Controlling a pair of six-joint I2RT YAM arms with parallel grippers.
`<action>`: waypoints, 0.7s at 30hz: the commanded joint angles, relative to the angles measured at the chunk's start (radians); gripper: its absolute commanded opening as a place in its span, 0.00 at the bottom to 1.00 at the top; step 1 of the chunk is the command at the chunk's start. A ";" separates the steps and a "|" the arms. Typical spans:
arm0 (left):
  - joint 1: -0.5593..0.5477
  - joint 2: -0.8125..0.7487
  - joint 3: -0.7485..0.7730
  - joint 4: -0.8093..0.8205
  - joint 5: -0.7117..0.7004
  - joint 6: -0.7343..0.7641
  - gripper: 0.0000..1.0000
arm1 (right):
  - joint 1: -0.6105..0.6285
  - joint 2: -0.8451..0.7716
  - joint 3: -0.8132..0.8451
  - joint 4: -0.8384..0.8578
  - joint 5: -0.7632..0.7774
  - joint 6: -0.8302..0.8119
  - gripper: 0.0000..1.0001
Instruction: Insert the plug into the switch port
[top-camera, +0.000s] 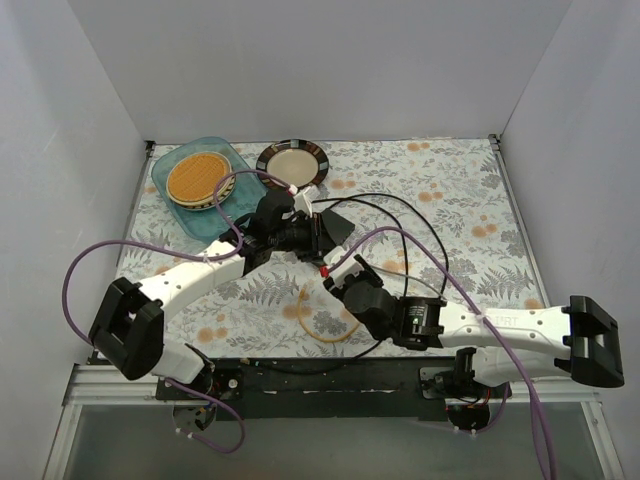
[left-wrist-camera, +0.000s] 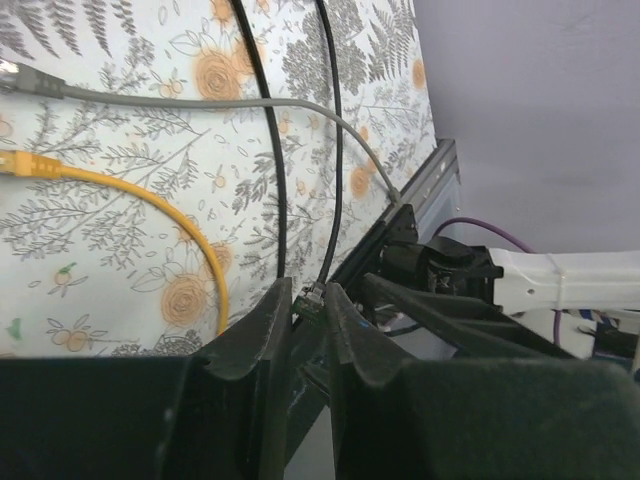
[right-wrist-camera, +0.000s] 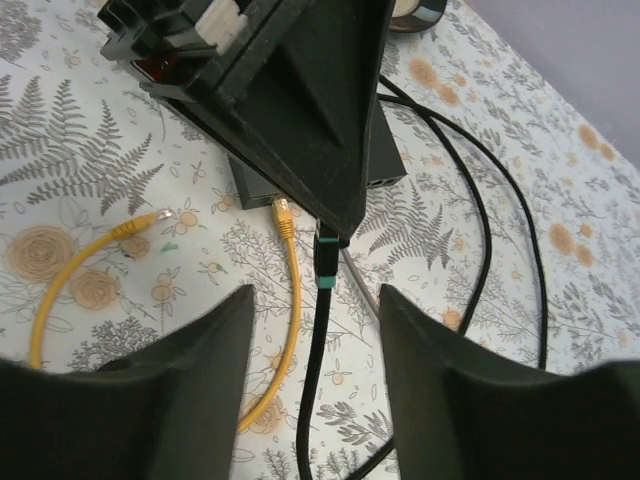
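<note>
Matte right end effector (right-wrist-camera: 317, 300) gapes wide; left end effector (left-wrist-camera: 310, 292) pinches slim black cable (right-wrist-camera: 312, 340).

Plug (right-wrist-camera: 282, 208): the end of the thin black cable. It is held in the air between the left gripper's fingers, not seated. The yellow-orange cable runs away from the dark grey box, curves round and comes back, so its other end (right-wrist-camera: 150, 220) lies further out to the side of the box. Switch port: can't pick it out, since the edge of the box is shadowed and mostly covered.
</note>
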 joint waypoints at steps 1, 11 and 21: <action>0.022 -0.106 -0.022 -0.020 -0.132 0.122 0.00 | -0.040 -0.083 0.048 -0.001 -0.118 0.035 0.65; 0.096 -0.330 -0.113 -0.020 -0.217 0.315 0.00 | -0.402 -0.252 -0.024 0.067 -0.851 0.090 0.84; 0.097 -0.401 -0.162 0.130 0.110 0.355 0.00 | -0.498 -0.169 0.005 0.253 -1.309 0.190 0.81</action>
